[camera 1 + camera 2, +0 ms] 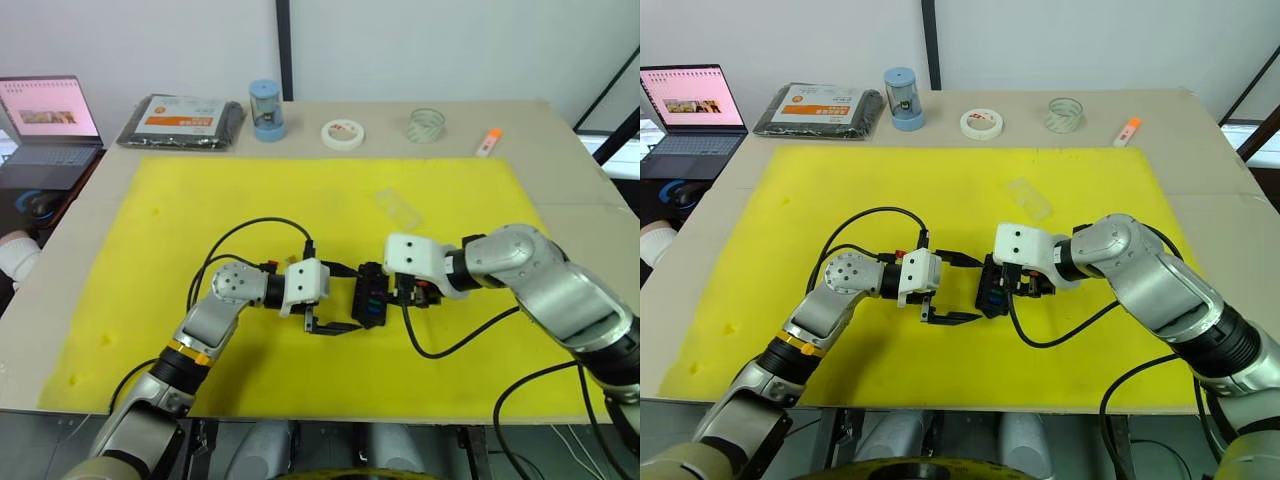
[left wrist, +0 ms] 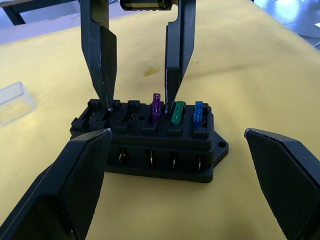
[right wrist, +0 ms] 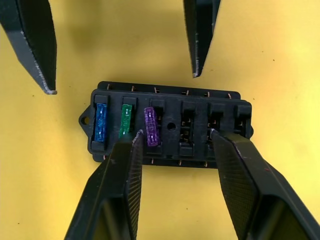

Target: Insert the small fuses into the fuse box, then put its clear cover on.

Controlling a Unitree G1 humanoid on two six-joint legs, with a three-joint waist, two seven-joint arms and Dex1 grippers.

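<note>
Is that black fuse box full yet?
No. The fuse box holds three fuses, blue, green and purple; its other three slots are empty.

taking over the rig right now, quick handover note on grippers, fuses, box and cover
Left gripper: open, empty, beside the fuse box.
Right gripper: open, empty, fingers down over the box's slots.
Fuse box: on the yellow mat, between both grippers.
Done: blue fuse and green fuse seated side by side; purple fuse in its slot, not yet fully seated.
Left: three slots empty; clear cover lies off on the mat behind the box.
</note>
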